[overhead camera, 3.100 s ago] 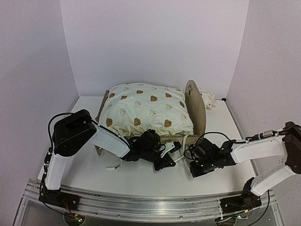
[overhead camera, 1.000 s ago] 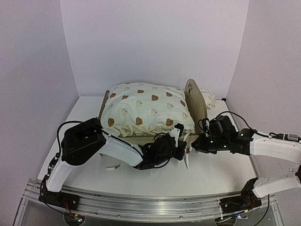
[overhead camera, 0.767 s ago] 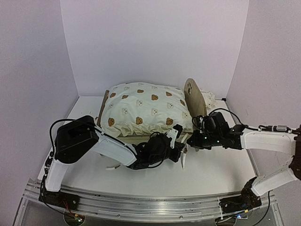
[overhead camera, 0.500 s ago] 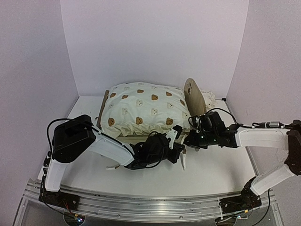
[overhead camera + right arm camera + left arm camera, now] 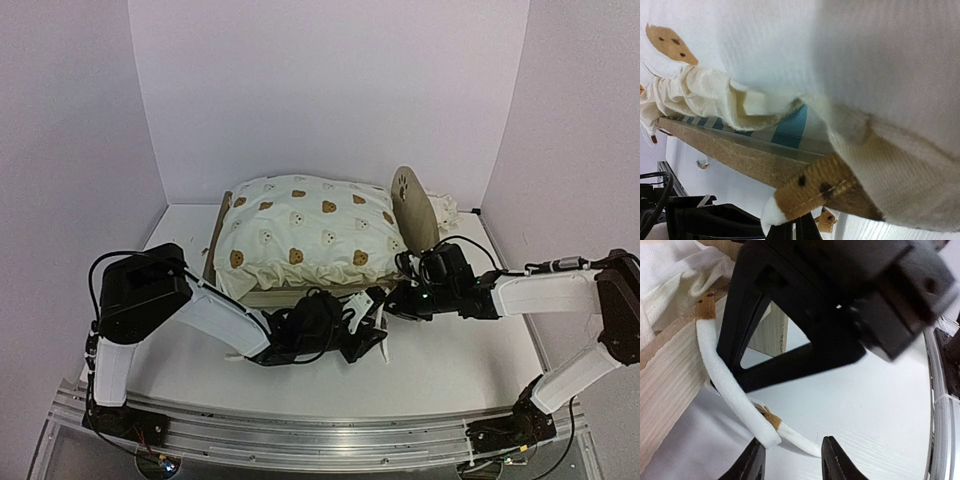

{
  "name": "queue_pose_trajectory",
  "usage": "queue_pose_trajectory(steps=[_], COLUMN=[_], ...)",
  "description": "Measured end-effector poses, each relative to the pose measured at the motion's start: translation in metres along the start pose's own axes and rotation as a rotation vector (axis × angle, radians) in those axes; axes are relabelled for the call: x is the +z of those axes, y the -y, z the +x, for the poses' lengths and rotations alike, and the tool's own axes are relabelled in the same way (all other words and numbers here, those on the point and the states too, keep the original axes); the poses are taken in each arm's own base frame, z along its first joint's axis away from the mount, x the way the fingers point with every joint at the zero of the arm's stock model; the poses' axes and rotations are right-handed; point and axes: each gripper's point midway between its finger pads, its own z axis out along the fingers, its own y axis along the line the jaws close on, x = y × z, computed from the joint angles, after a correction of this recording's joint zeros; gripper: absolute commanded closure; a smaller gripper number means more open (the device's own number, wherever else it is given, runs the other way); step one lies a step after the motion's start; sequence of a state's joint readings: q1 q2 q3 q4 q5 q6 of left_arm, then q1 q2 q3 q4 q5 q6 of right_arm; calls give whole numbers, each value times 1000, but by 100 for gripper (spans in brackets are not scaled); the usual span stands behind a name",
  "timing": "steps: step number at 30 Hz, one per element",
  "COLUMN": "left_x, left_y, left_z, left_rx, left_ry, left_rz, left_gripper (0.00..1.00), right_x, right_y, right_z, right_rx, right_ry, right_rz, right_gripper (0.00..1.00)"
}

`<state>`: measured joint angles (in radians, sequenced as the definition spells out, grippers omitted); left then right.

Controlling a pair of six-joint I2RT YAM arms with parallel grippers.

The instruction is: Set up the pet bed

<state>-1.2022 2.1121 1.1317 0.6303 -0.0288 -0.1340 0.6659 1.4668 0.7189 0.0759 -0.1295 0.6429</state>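
Your pet bed (image 5: 413, 210) sits toward the back of the table, with the cushion (image 5: 310, 230) on it. Your left claw (image 5: 792, 462) is at the front corner, fingers apart by the loose white strap (image 5: 722, 382), probably to fasten it. Your right claw (image 5: 796, 231) is pinched together beside the rail, perhaps steadying it.

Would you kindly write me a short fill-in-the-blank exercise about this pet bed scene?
The cushion on the pet bed is printed with ____ faces. The wooden headboard has a ____-print cutout. Under the cushion, the striped fabric is white and ____.
Missing words: bear; paw; blue.
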Motion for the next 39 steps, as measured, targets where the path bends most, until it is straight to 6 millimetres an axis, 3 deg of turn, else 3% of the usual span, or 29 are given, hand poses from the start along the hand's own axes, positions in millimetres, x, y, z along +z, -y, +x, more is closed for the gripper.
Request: queue_pose_trajectory(steps=[3,8,14,20,26,32,39], left_x=[-17,-47,-61,-49,-26,-12,8], left_y=[5,6,-22,-56,-63,-58,-60], left_z=[9,24,8,-26,-44,-28,-12], left_rx=[123,336,545,593,537,505,446], left_ry=[-24,-33,71,142,171,142,106], left_rz=[47,108,44,-118,-188,-208,-218], left_gripper=[55,70,79,94,98,92,77], right_x=[4,8,8,8,8,8,8], right_y=[2,4,3,6,12,16,15], right_z=[1,2,1,-2,-2,-1,-5], right_rx=[-4,-9,-15,-14,-13,-12,-16], right_ry=[-2,-7,0,15,25,30,48], right_rz=[4,8,3,21,45,60,59], right_gripper=[100,100,100,100,100,100,100])
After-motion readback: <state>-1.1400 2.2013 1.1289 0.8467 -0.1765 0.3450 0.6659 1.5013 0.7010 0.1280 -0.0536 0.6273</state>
